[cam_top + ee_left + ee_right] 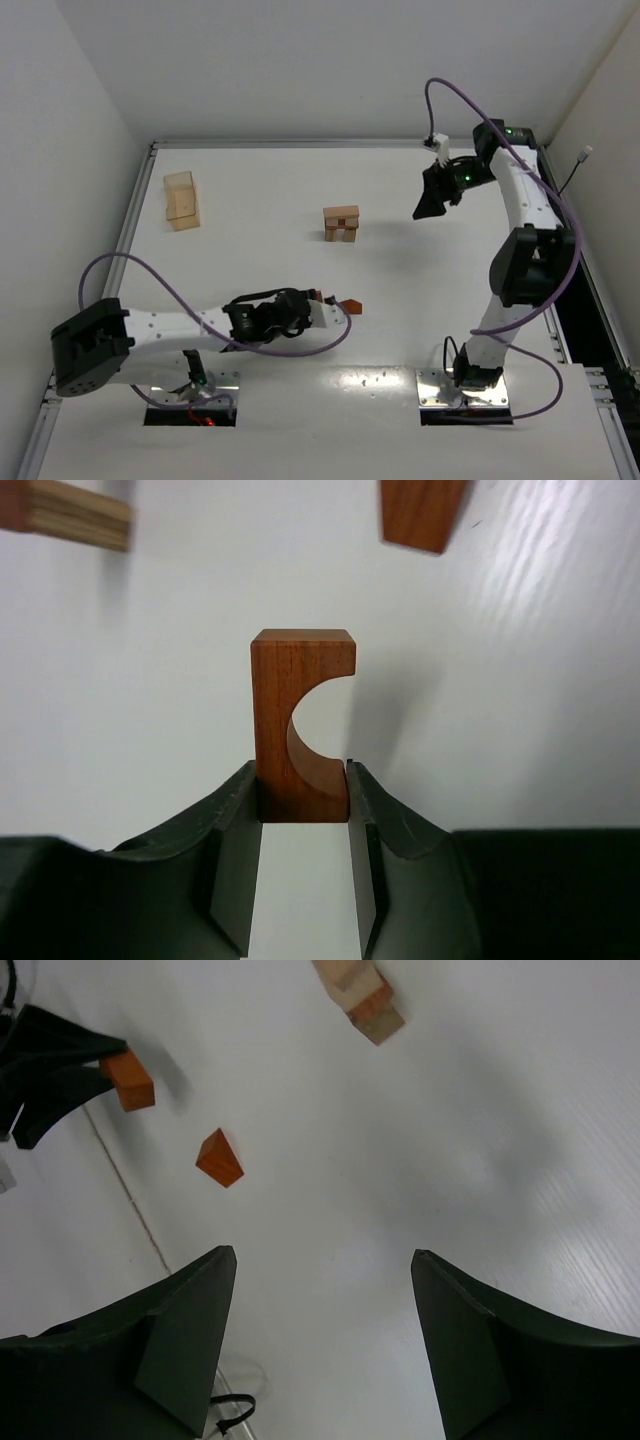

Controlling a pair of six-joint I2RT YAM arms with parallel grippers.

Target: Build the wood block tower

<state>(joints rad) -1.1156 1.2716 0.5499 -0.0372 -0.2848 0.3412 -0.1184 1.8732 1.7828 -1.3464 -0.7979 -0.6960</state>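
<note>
Wooden tower [341,223] — pale tan and reddish-brown, low, narrow.

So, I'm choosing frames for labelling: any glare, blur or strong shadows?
Left wrist: arch block sharp, soft shadow to its right, streaky glare on the table. Right wrist: broad soft shadows, wedge crisp. Top external: even light, faint shadows.

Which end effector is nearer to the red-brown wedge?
Left. The left end effector, holding the arch, is beside the wedge; the right end effector is far beyond it.
</note>
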